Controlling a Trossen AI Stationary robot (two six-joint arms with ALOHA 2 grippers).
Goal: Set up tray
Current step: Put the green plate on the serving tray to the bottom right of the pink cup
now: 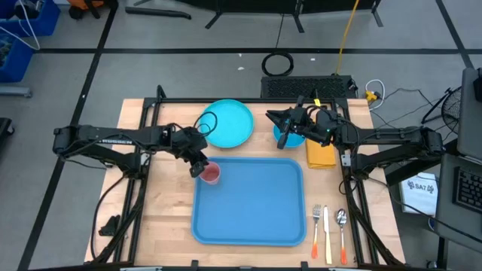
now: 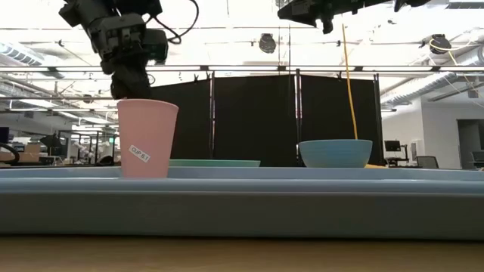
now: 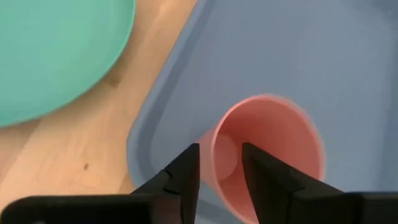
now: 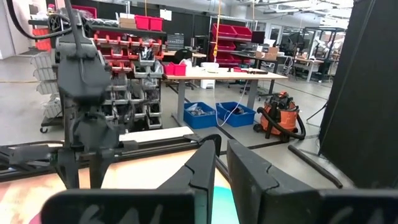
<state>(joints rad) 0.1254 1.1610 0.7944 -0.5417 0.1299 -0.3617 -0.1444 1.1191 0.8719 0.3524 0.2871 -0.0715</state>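
The blue tray [image 1: 248, 218] lies in the middle of the table. A pink cup [image 1: 210, 174] stands upright on its base in the tray's far left corner [image 3: 149, 137], mouth up [image 3: 267, 155]. My left gripper [image 3: 221, 168] hangs just above the cup, open and slanting down. One finger stands outside the cup's rim and one over its mouth, and I see no touch. My right gripper [image 1: 273, 118] hovers high over the blue bowl [image 1: 290, 138], pointing level toward the table's left, shut with nothing in it [image 4: 221, 165].
A turquoise plate [image 1: 228, 123] lies beyond the tray's far left corner. The blue bowl and a yellow-orange napkin [image 1: 320, 154] sit past its far right corner. A fork [image 1: 316, 226], a knife [image 1: 327, 233] and a spoon [image 1: 342, 229] lie right of the tray.
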